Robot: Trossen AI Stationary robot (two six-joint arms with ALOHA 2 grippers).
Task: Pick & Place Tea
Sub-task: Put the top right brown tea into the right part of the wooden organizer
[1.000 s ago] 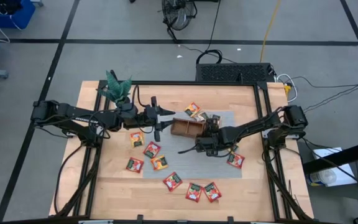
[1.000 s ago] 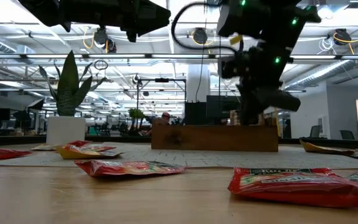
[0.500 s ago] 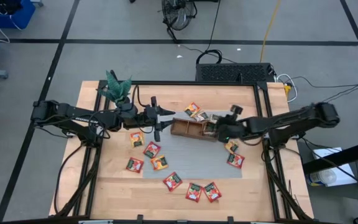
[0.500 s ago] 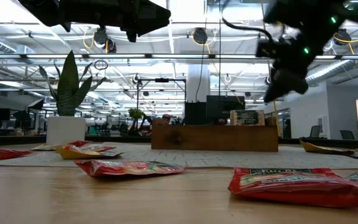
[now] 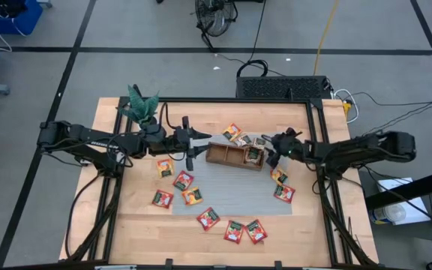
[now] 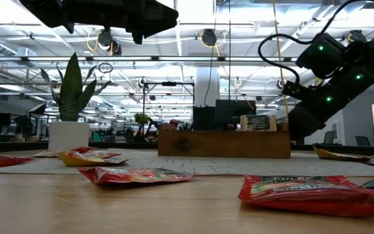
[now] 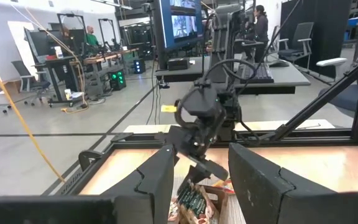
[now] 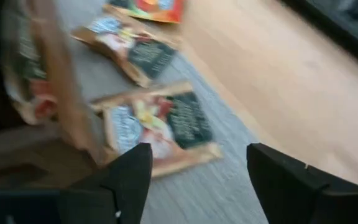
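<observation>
right hand (image 5: 276,142) withdrawn from wooden tray (image 5: 227,155), now open at its right end

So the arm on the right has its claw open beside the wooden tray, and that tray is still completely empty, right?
Not quite. The right gripper is open beside the wooden tray, but the tray is not empty: the high view shows a tea bag in its right-hand compartment, and the low view shows it standing up above the tray's rim.
</observation>
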